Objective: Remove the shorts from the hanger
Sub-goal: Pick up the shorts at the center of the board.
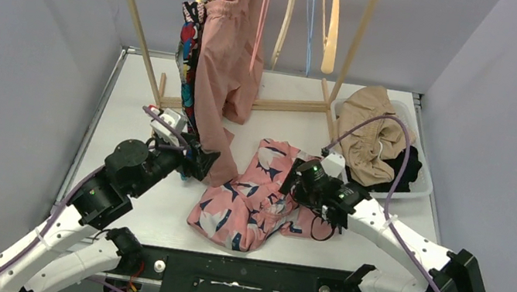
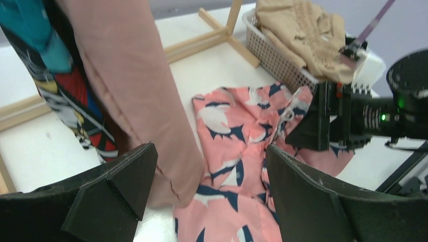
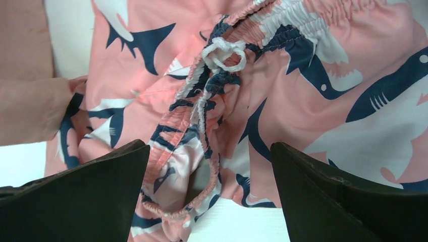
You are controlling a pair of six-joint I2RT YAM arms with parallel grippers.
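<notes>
Pink printed shorts (image 1: 250, 203) are lying crumpled on the white surface (image 1: 138, 95), between the two arms. Their long axis runs diagonally in the top view, from the far end up by the right arm down toward the near-left. The elastic waistband with its white drawstring knot (image 3: 222, 53) is bunched up right under the right pincer (image 3: 209, 151). That pincer is spread wide just above the fabric and has hold of nothing. The left pincer (image 2: 211, 159) is wide open too and grips nothing, with its fingers either side of the bottom of the dusty pink shorts (image 1: 228, 47). Those hang from the wooden rack (image 1: 135, 17) with their long axis straight up and down, waistband at the top. One leg reaches all the way down to the surface, right beside the printed pair. Comic-print shorts (image 1: 191, 49) hang just behind them on the left, also vertical. A few bare hangers (image 1: 331, 24) dangle further right on the rail. Over at the far right sits a white basket (image 1: 421, 189) with beige shorts (image 1: 368, 128) heaped in it and a bit of black fabric (image 1: 404, 169) under them.
</notes>
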